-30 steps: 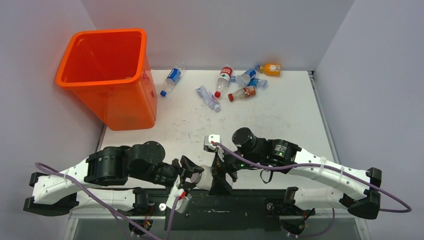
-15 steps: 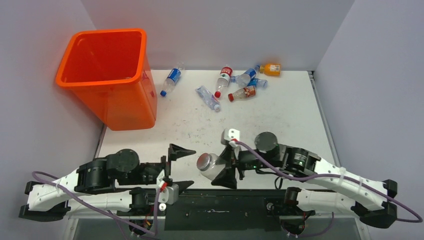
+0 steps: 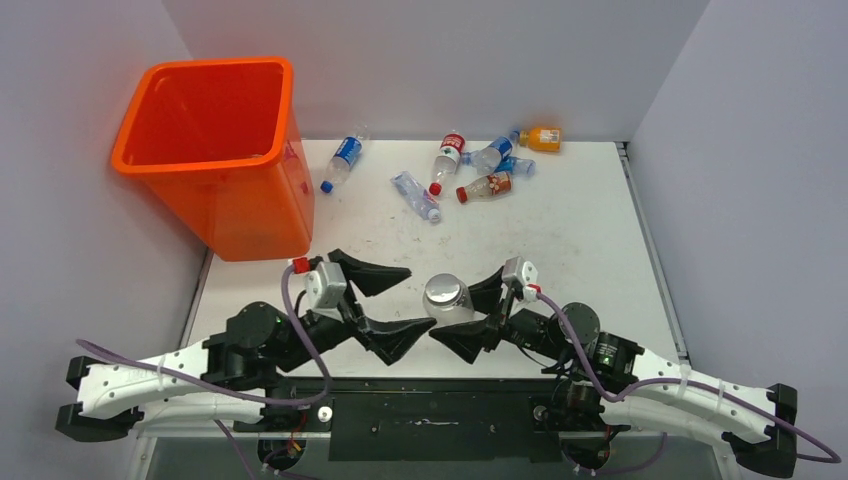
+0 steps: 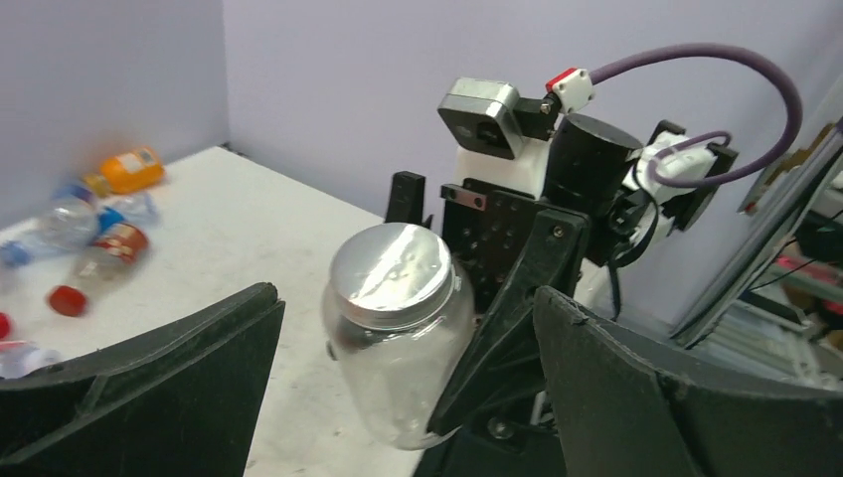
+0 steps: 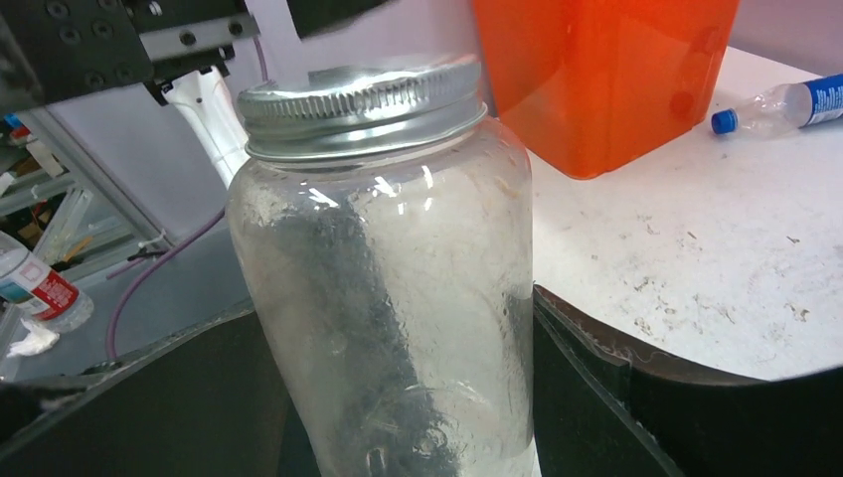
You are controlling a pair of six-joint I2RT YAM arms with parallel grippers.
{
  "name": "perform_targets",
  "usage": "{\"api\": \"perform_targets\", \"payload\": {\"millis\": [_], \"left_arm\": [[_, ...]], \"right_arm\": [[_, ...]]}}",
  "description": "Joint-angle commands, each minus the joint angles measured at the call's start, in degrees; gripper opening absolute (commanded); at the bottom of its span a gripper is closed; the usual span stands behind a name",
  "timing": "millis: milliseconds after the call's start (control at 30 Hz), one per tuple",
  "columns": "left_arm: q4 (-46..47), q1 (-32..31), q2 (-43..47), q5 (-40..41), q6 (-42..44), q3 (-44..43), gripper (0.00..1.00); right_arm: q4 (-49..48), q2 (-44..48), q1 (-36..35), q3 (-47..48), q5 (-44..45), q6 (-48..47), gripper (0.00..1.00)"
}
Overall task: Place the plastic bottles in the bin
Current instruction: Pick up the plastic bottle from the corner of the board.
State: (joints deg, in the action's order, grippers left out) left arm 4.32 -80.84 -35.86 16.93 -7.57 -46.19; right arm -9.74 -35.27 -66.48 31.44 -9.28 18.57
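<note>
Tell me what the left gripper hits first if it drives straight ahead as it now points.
Probably the clear jar with a silver metal lid, held in the right gripper, just ahead of the left gripper.

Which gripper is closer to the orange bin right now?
Left. The left gripper hangs open just off the bin's near right corner; the right gripper, holding a metal-lidded jar, sits farther right.

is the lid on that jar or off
On. The silver lid covers the mouth of the clear jar, with its rim seated all round the neck. Both wrist views show it.
</note>
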Motion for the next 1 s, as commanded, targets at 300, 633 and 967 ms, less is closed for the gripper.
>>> {"api": "perform_targets", "payload": {"millis": [300, 633, 967], "left_arm": [[10.54, 10.48, -8.15, -12.59, -20.07, -3.39, 0.96], [13.07, 11.84, -11.05, -17.72, -19.36, -3.99, 0.96], [15.72, 11.76, -11.69, -18.45, -17.62, -2.84, 0.99]], "right_arm": [[-12.95, 0.22, -0.27, -0.36, -0.2, 3.05, 0.43], [-12.57, -0.45, -0.4, -1.25, 0.47, 4.17, 0.43], [-15.17, -0.42, -0.54, -3.37, -0.4, 5.75, 0.43]]}}
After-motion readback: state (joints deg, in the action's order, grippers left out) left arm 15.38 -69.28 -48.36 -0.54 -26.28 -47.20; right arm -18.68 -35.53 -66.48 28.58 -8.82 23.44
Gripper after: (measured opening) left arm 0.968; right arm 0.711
